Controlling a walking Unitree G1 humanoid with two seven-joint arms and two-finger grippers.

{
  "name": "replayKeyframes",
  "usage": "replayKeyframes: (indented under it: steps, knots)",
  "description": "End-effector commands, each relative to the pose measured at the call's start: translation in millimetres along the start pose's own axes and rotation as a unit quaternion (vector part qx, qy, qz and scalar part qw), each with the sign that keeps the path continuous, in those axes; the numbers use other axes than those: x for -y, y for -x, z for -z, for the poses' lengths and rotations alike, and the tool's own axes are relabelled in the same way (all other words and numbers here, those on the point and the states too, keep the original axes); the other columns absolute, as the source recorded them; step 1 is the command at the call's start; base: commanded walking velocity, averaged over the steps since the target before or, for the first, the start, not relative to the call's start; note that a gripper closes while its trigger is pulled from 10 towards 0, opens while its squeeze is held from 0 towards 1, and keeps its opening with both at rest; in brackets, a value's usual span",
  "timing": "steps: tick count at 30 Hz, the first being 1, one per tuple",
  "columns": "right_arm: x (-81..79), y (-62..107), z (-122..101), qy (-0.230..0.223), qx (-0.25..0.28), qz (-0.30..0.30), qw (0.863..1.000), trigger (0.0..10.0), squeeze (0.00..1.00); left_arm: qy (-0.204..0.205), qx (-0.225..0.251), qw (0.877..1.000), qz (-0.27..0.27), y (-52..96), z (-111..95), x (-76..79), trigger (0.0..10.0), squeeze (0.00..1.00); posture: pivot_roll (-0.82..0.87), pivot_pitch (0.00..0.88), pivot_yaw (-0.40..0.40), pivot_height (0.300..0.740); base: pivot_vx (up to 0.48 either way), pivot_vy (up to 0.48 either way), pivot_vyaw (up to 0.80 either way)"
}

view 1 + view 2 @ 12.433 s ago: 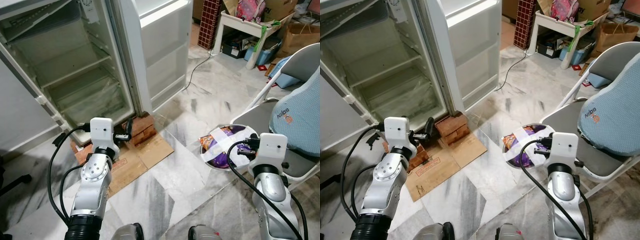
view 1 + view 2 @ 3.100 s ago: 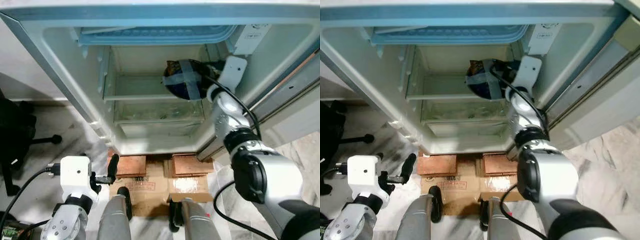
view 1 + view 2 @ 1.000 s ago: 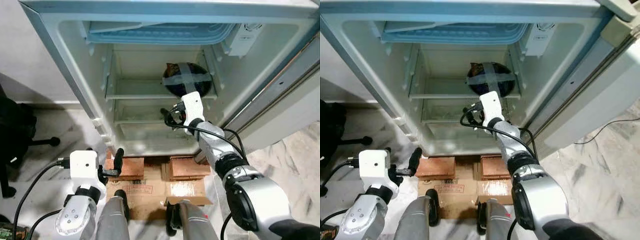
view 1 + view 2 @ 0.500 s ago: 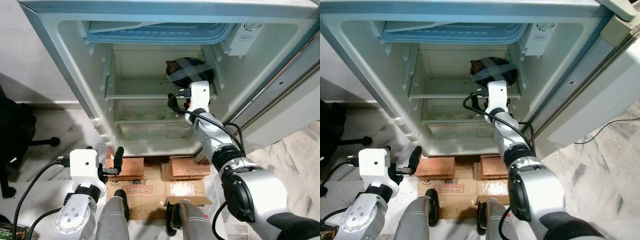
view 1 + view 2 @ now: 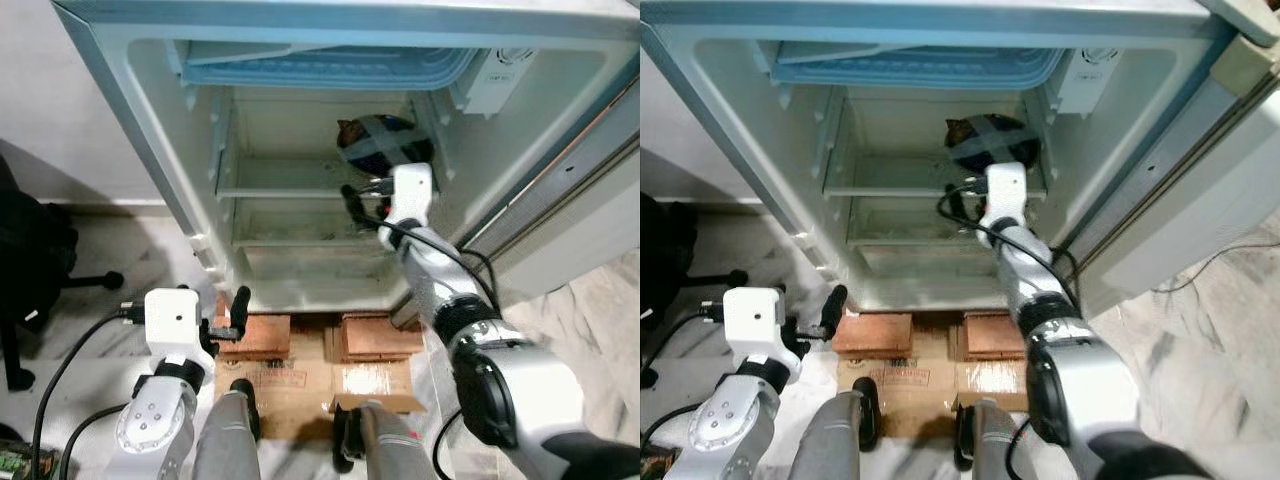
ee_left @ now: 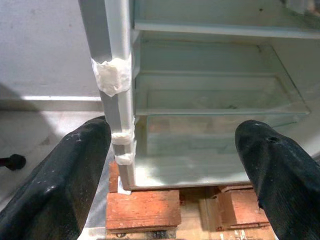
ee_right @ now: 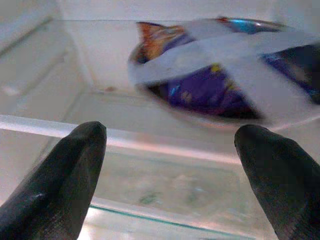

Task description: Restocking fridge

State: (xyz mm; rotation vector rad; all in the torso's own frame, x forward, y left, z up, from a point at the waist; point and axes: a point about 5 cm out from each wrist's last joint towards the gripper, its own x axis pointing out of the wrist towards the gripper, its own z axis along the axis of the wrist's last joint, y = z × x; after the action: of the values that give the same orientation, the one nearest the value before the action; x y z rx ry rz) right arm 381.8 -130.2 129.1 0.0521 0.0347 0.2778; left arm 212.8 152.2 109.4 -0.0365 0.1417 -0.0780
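Taped bowl (image 7: 225, 75) sits on the fridge's glass shelf (image 7: 165, 142), released. Right tool (image 7: 170, 165), spread wide, hangs just before the shelf edge; a lift could clip it. Left tool (image 6: 175, 165) is spread too, low outside.

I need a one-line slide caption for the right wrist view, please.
Open right tool facing a taped bowl of snack packets resting on the fridge's glass shelf.

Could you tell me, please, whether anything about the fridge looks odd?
Yes: the fridge stands on bricks over cardboard, its left frame is patched with tape, and the bowl on the shelf is taped over.
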Motion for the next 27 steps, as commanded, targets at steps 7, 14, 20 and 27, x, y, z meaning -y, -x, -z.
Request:
replayKeyframes:
  steps: [7,14,20,27]
  knots:
    - [17.5,41.4,9.0,0.043,0.036,-0.049,0.997,10.0,0.0,-0.012,0.002,1.0,0.019,-20.1,3.2,4.8,10.0,0.0,0.04,0.138,0.006,0.74,0.0,0.0,0.0]
    - [9.9,79.2,12.6,0.08,0.035,-0.061,0.994,10.0,0.0,-0.037,0.004,0.999,0.016,-37.3,3.1,5.6,10.0,0.0,0.0,0.087,0.037,0.74,0.0,0.0,0.0]
    - [-4.7,103.8,20.3,0.066,0.036,-0.03,0.997,10.0,0.0,-0.038,0.015,0.999,0.029,-42.4,2.8,9.9,10.0,0.0,-0.01,0.044,0.03,0.74,0.0,0.0,0.0]
    - [-5.0,110.1,14.9,0.049,0.048,0.054,0.996,10.0,0.0,-0.036,0.012,0.999,0.024,-45.3,9.0,8.8,10.0,0.0,-0.03,0.025,0.046,0.74,0.0,0.0,0.0]
